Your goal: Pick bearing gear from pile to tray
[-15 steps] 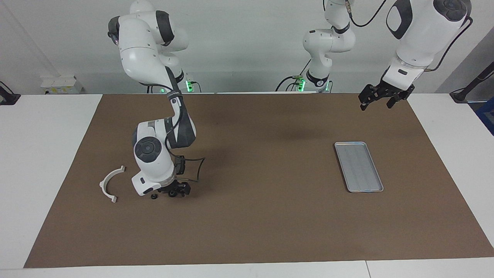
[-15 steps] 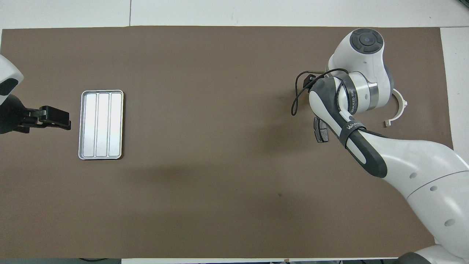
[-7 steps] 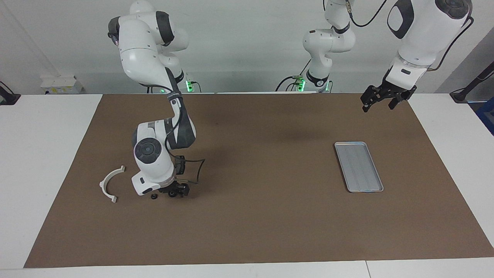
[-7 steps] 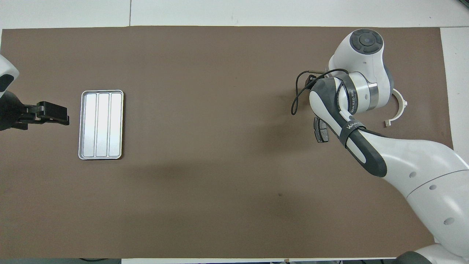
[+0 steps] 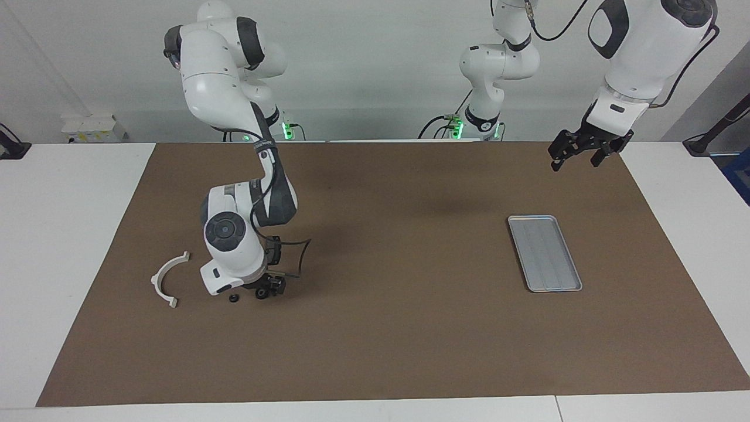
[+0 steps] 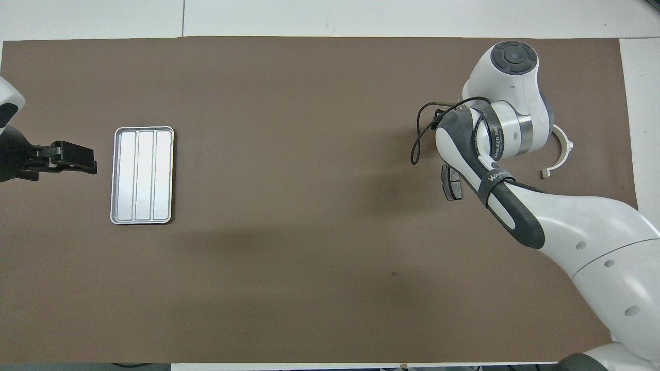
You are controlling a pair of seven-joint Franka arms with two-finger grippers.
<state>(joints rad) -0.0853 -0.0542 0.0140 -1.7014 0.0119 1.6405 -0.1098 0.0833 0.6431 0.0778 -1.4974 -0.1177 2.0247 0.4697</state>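
- Right gripper point(image 5: 270, 291) is down at the mat point(image 5: 375, 351), among the pile of small parts at the right arm's end of the table.
- Its fingers are still wide apart, closing; cannot tell whether it has anything between them; the wrist and black fingers hide that spot in the facing view, and in the overhead view the arm covers the gripper entirely.
- One tiny black round piece point(image 5: 233, 299) lies on the mat just beside the right gripper, toward the white bracket, apart from the fingers.
- White half-ring bracket point(image 5: 168, 277) lies flat on the mat, near the gripper, closer to the table's end; in the overhead view part of it is hidden under the arm.
- One dark grey plate point(image 6: 452, 183) shows in the overhead view, flat on the mat, partly under the right arm's forearm, nearer to the robots than the wrist. In the facing view it shows just beside the arm, by the cable.
- Tray point(image 5: 544, 252) sits flat on the mat toward the left arm's end, well apart from the pile. No part shows inside it.
- Left gripper point(image 5: 576, 153) hangs in the air over the mat near the left arm's end, clear of the tray, fingers spread wide, holding nothing. Left arm waits.
- Black cable point(image 5: 296, 258) loops off the right wrist.
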